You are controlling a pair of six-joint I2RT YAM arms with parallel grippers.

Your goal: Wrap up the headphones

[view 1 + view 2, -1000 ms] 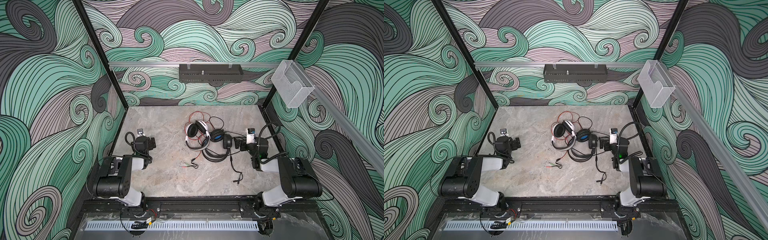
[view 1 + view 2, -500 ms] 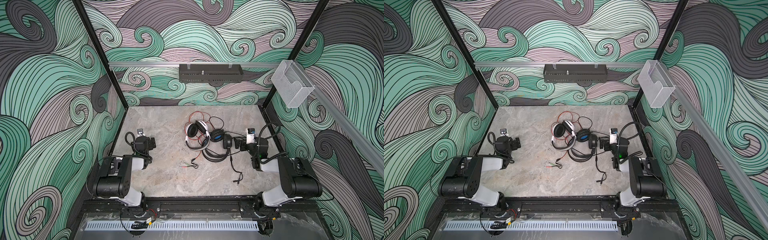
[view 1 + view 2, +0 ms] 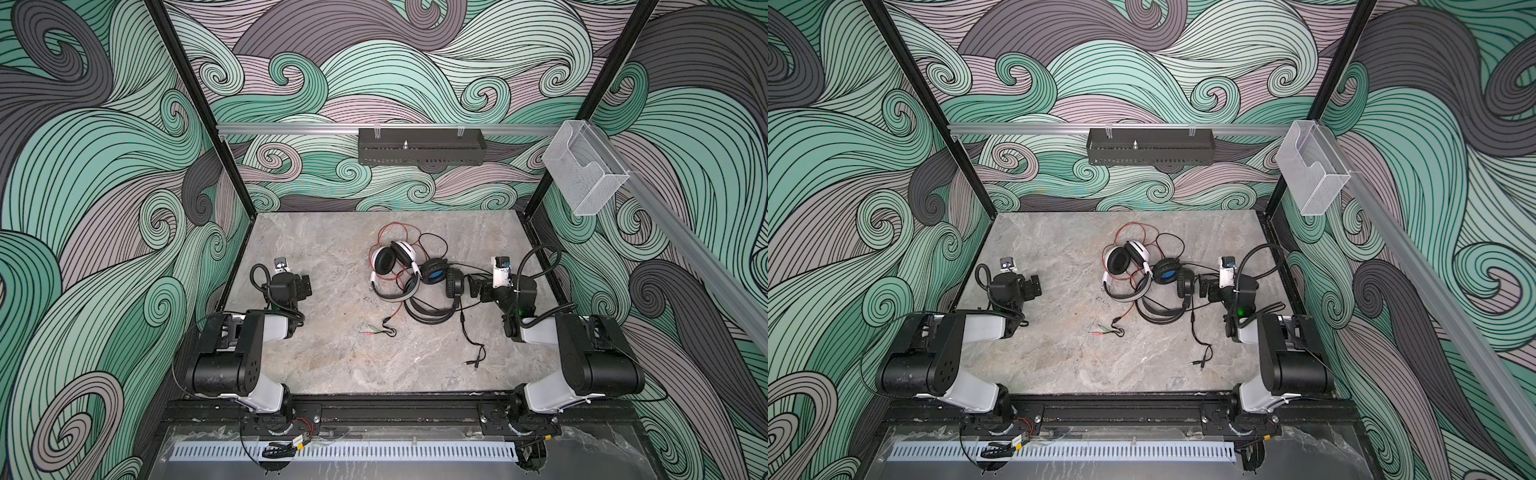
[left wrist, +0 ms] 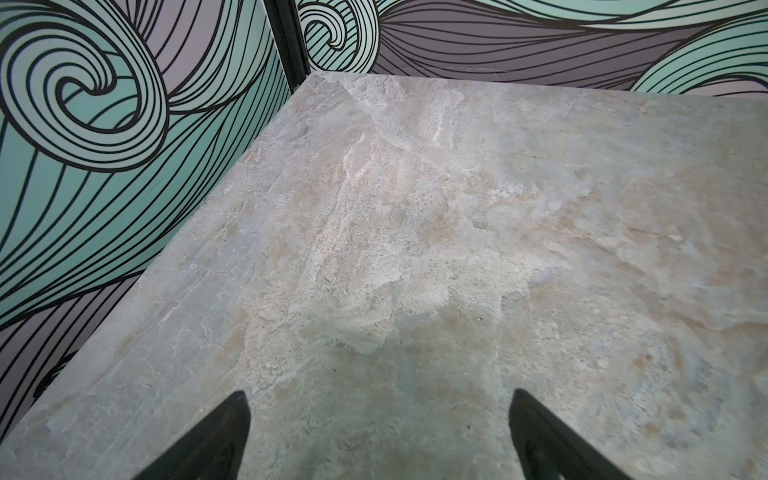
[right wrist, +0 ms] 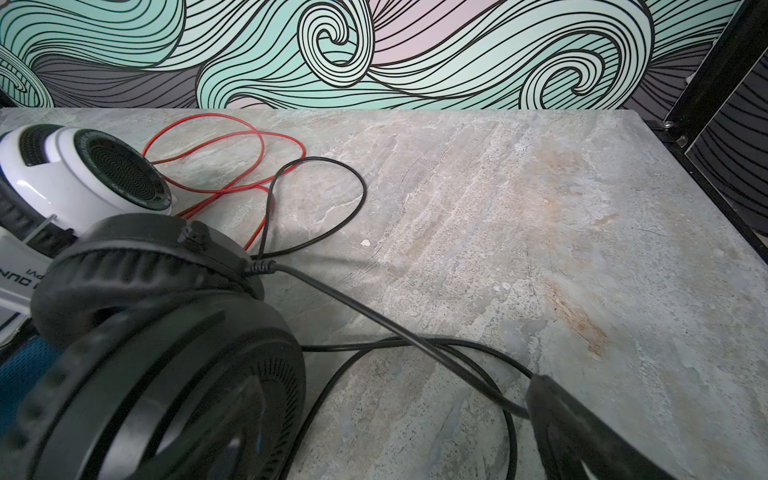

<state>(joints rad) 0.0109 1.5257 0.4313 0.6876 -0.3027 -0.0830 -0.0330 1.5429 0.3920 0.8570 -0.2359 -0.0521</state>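
Two headphones lie tangled mid-table in both top views. The white headset (image 3: 390, 266) has black ear pads, and its thin red cord (image 3: 395, 232) loops behind it. The black headset with blue inside (image 3: 436, 291) trails a black cord (image 3: 469, 332) toward the front. My right gripper (image 3: 471, 286) stands open just right of the black ear cup (image 5: 166, 374). That cup hides one finger in the right wrist view, and a black stem runs up to the other finger (image 5: 582, 428). My left gripper (image 3: 305, 286) is open over bare table (image 4: 415, 208), well left of the headsets.
Small plugs (image 3: 374, 331) lie loose in front of the headsets, and the black cord's plugs (image 3: 473, 361) lie nearer the front right. A black tray (image 3: 419, 145) hangs on the back rail. A clear box (image 3: 582, 174) hangs on the right rail. Patterned walls enclose three sides.
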